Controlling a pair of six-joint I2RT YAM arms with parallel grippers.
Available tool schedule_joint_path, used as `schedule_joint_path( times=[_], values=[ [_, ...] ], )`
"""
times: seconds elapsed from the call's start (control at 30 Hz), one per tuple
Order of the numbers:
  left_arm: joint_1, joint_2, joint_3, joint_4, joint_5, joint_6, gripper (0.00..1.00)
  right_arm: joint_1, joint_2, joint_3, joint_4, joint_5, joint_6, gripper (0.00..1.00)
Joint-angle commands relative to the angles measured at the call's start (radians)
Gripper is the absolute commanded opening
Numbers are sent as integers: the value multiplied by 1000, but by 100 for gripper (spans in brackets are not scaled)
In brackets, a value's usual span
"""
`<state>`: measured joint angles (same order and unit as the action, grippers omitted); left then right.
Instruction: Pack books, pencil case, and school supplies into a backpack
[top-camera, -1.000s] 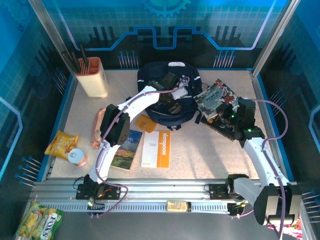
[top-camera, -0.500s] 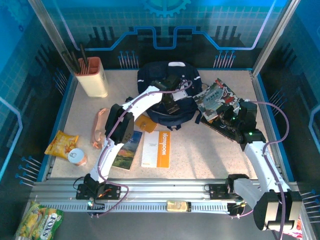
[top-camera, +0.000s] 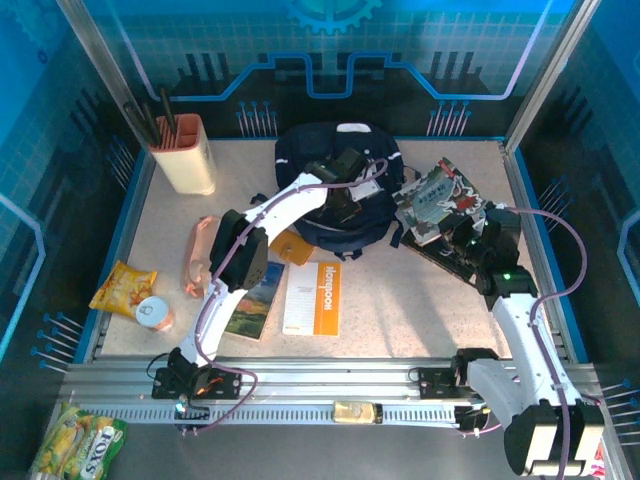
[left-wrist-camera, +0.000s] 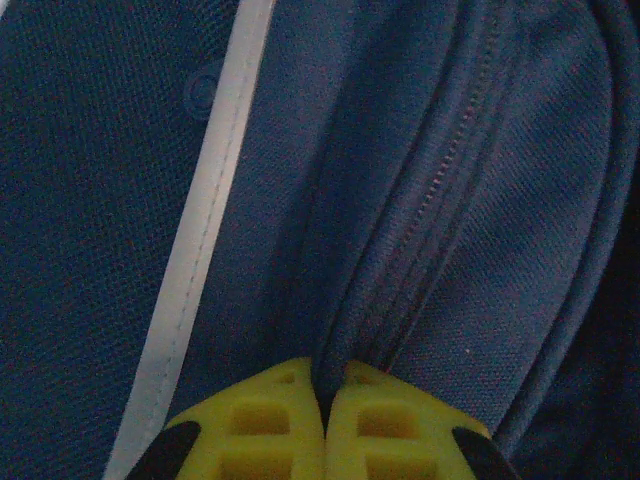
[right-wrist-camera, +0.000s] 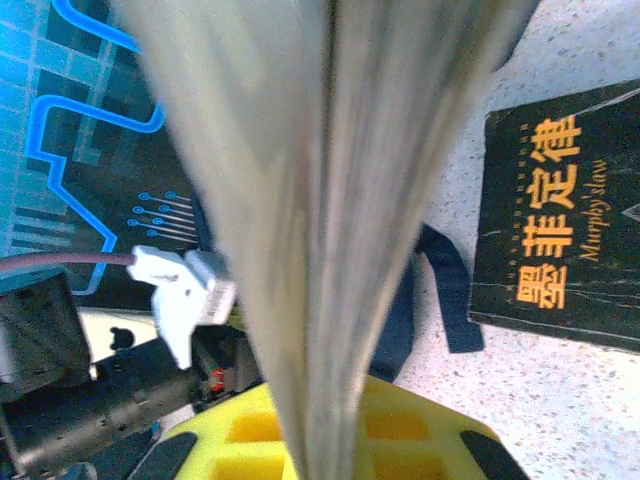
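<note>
Nearest the arm bases, the white-and-orange notebook lies flat on the table. The landscape-cover book lies just beside it to the left. Both are well apart from either gripper.

Farther in on the right, the right gripper is clamped on the cartoon-cover book. It holds the book by its near edge, tilted up off the table. In the right wrist view the book's edge runs as a blurred pale wedge straight up from between the yellow fingers of the right gripper. A black book with yellow lettering lies flat on the table beyond and to the right of them, with a black strap beside it. From above, that black book sits under the lifted one.

Farther still, at the middle of the table, the left gripper is down on the near half of the backpack. In the left wrist view its yellow fingers are pressed together, the left gripper pinching a raised fold of navy backpack fabric beside the zipper. The pale stripe runs up the cloth just left of the pinched fold.
</note>
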<state>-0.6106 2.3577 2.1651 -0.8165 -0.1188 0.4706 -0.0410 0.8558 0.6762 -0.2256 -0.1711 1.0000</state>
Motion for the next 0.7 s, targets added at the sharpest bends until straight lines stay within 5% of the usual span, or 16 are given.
schedule_joint_path(
  times=[0.0, 0.3, 0.47, 0.67],
  values=[
    [11, -97, -6, 94, 24, -40, 0, -23, -39, 30, -60, 42, -41, 4],
    [12, -225, -80, 271, -13, -182, 0, -34, -105, 28, -170, 34, -25, 5],
    [10, -298, -143, 409, -10, -307, 0, -33, -75, 22, -151, -96, 55, 6],
    [7, -315, -131, 495, -29, -388, 0, 37, -26, 34, -169, -114, 153, 5]
  ],
)
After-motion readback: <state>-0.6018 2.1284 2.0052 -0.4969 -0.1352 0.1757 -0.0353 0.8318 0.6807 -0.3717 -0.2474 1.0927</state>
